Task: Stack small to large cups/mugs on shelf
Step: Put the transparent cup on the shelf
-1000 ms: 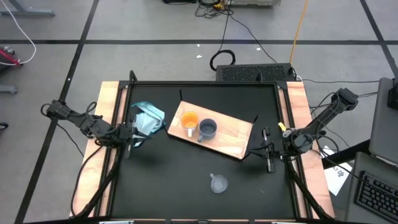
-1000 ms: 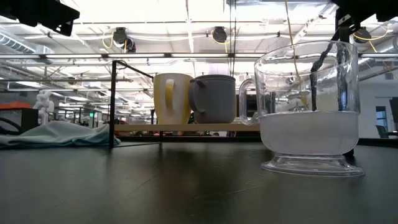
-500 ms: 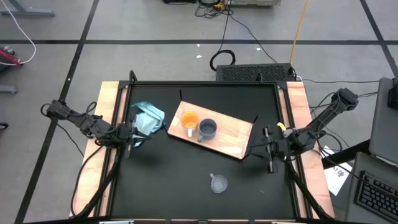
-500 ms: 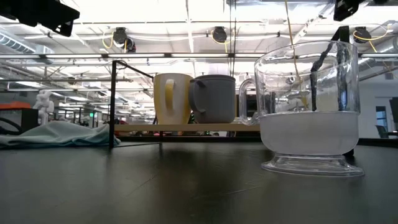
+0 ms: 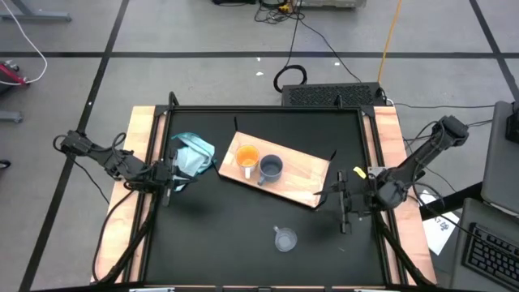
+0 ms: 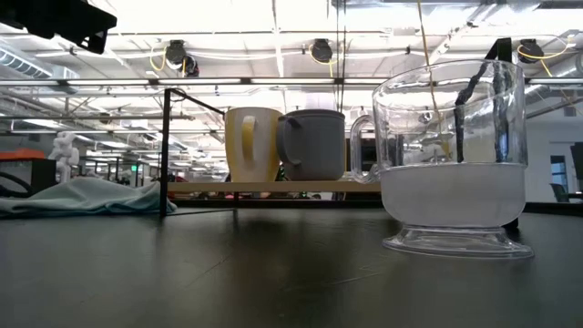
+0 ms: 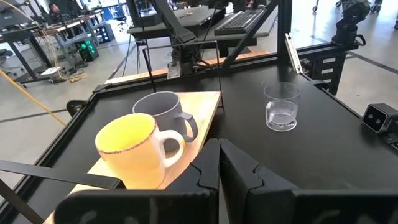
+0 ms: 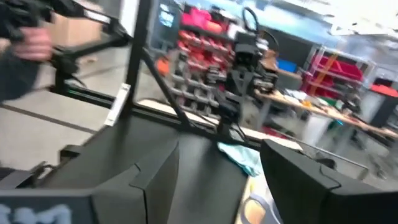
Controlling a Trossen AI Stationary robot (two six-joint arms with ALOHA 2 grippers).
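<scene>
Standing side by side on the shelf [image 5: 296,174], the orange mug [image 5: 246,156] and grey mug [image 5: 271,169] almost touch. Well apart, a clear cup [image 5: 285,239] sits on the bare bench [image 5: 219,235] toward the front. Beside the shelf's right end, the right claw [image 5: 344,212] hovers with fingers spread. At the left edge, next to a teal cloth [image 5: 193,154], the left claw [image 5: 168,180] is pressed together.

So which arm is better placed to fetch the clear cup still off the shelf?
The right one, probably. Its pincer hangs open over the table's right side, near the clear cup. The left pincer sits shut at the left edge beside the teal cloth, with the shelf between.
</scene>
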